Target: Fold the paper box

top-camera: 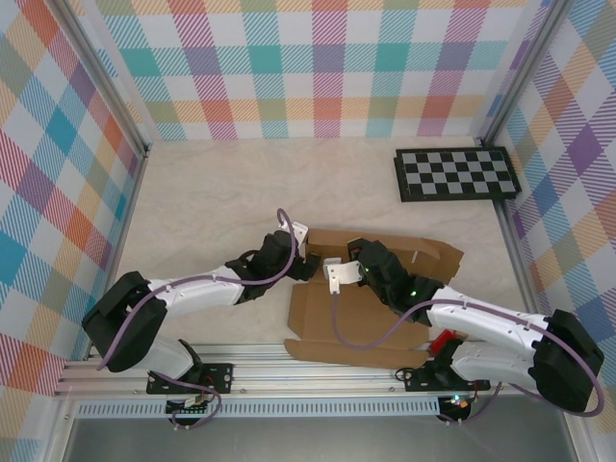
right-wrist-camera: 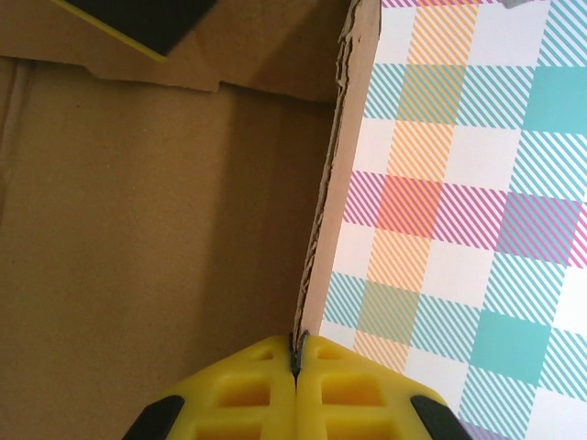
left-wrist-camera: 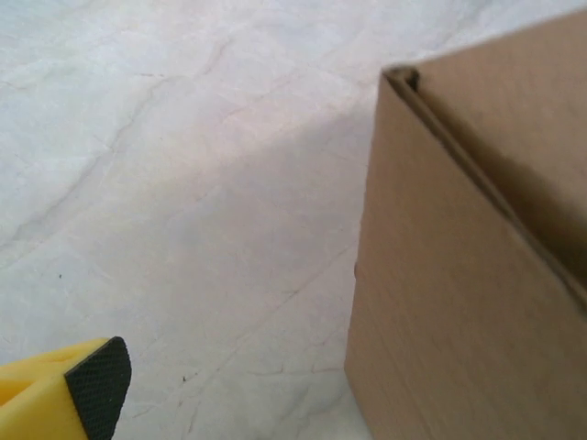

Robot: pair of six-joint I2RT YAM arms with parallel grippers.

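Observation:
The paper box (top-camera: pixel 316 316) is brown cardboard, partly folded, lying between my two arms near the table's front. In the right wrist view my right gripper (right-wrist-camera: pixel 296 356) is shut on the edge of an upright cardboard flap (right-wrist-camera: pixel 323 211), with the box's inner floor (right-wrist-camera: pixel 138 229) to its left. My left gripper (top-camera: pixel 302 253) is at the box's left end, open. In the left wrist view one yellow finger (left-wrist-camera: pixel 87 390) with a black pad hangs over the table, well apart from the box's side wall (left-wrist-camera: pixel 449 293). A black pad (right-wrist-camera: pixel 138 16) also shows above the box floor.
A black-and-white checkerboard panel (top-camera: pixel 455 174) lies at the back right. Plaid walls (top-camera: pixel 318 67) enclose the table on three sides, and a metal rail (top-camera: pixel 318 380) runs along the near edge. Pale bare table (top-camera: pixel 221 192) stretches behind and left of the box.

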